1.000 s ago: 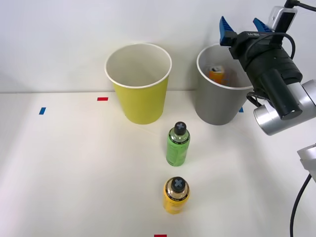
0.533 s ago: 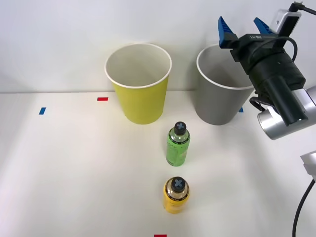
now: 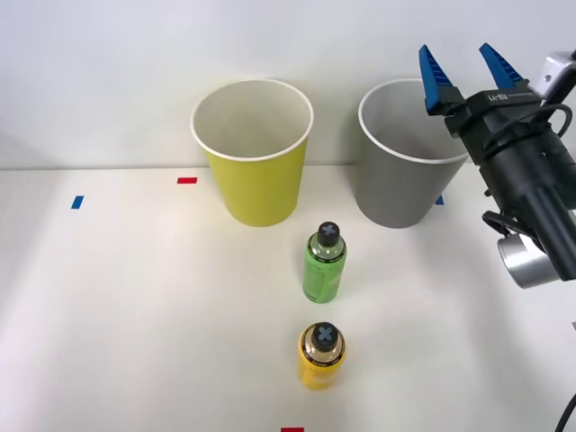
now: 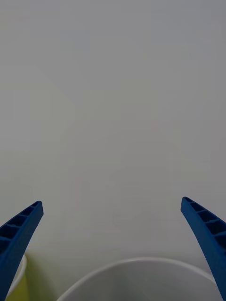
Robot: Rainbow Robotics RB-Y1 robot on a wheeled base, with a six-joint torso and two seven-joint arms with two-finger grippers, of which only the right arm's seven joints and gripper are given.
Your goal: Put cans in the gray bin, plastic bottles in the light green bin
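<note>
The gray bin (image 3: 396, 184) stands at the back right of the table, and its white rim (image 4: 136, 273) curves between my fingers in the right wrist view. The can is hidden from view. Left of the gray bin stands the light green bin (image 3: 256, 175). A green plastic bottle (image 3: 324, 265) with a black cap stands upright in front of the bins. A yellow plastic bottle (image 3: 321, 357) stands nearer to me. My right gripper (image 3: 465, 65) hangs open and empty above the gray bin's right rim, fingers (image 4: 19, 235) pointing at the wall.
Red tape marks (image 3: 186, 180) and blue tape marks (image 3: 76, 202) lie on the white table. A white wall rises just behind the bins. Open table surface stretches to the left of the bottles.
The can seen inside the gray bin a second ago has dropped out of sight. My open right gripper has moved right, away from over the bin's mouth.
</note>
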